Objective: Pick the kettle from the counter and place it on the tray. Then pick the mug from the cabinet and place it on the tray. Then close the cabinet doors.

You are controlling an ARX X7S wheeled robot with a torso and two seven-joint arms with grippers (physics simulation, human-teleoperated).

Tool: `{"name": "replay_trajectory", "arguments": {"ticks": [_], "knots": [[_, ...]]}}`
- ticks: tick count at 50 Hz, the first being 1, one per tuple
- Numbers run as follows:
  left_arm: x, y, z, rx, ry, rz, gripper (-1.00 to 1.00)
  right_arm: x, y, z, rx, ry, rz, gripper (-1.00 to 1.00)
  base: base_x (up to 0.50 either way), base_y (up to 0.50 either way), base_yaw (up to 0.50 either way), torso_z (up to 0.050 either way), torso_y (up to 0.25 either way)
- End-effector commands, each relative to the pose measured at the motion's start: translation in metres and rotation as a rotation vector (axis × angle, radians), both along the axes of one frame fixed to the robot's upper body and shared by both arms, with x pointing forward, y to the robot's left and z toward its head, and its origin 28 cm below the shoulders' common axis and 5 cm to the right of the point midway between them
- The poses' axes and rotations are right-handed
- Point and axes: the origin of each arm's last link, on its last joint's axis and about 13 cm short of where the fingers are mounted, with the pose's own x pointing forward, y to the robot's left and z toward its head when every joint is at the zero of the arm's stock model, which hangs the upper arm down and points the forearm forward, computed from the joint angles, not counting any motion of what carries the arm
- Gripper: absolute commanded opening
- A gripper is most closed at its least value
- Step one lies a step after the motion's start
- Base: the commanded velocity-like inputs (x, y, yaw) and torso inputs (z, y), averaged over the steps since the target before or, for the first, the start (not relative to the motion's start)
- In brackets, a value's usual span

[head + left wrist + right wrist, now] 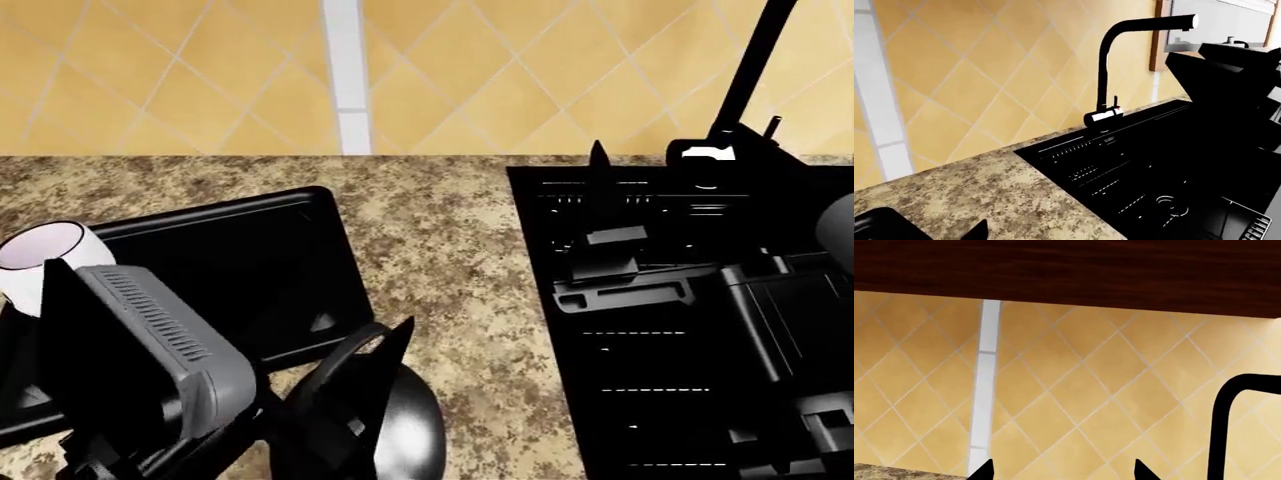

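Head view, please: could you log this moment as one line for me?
mug at left end of tray | kettle by tray's near corner | right gripper open, empty

Speckled granite-look counter (441, 260), glossy black tray (267, 260) and sink (641, 400), shiny dark-metal kettle (394, 430).

Between the tray (287, 240) and the black sink (561, 340) we've got an open strip of counter (441, 260) running back to the tiled wall (174, 80). The kettle (387, 420) blocks the near end of that strip. The tall faucet (1111, 65) stands behind the sink, and the mug (40, 255) crowds the tray's left edge.
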Motion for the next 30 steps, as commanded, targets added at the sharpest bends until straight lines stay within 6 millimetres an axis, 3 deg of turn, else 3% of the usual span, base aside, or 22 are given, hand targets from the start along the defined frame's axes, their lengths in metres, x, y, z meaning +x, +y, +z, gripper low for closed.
{"name": "replay_trajectory", "arguments": {"ticks": [1,12,18,19,30], "knots": [[-0.011,0.006,-0.004,0.117,0.272,0.014,1.0,0.0,-0.001,0.0,0.003,-0.007,-0.002,1.0,0.0,0.0,0.0,0.0,0.0],[-0.017,0.007,0.024,0.206,0.311,-0.014,1.0,0.0,-0.001,0.0,0.008,-0.008,-0.001,1.0,0.0,0.0,0.0,0.0,0.0],[-0.017,0.007,0.026,0.211,0.3,-0.006,1.0,0.0,-0.002,0.0,0.012,-0.008,-0.001,1.0,0.0,0.0,0.0,0.0,0.0],[-0.016,0.008,0.025,0.21,0.301,0.002,-1.0,0.0,-0.002,-0.001,0.012,-0.007,-0.001,1.0,0.0,0.0,0.0,0.0,0.0],[-0.017,0.009,0.024,0.192,0.301,0.016,-1.0,0.0,-0.001,-0.002,0.012,-0.006,0.002,1.0,0.0,0.0,0.0,0.0,0.0]]}}
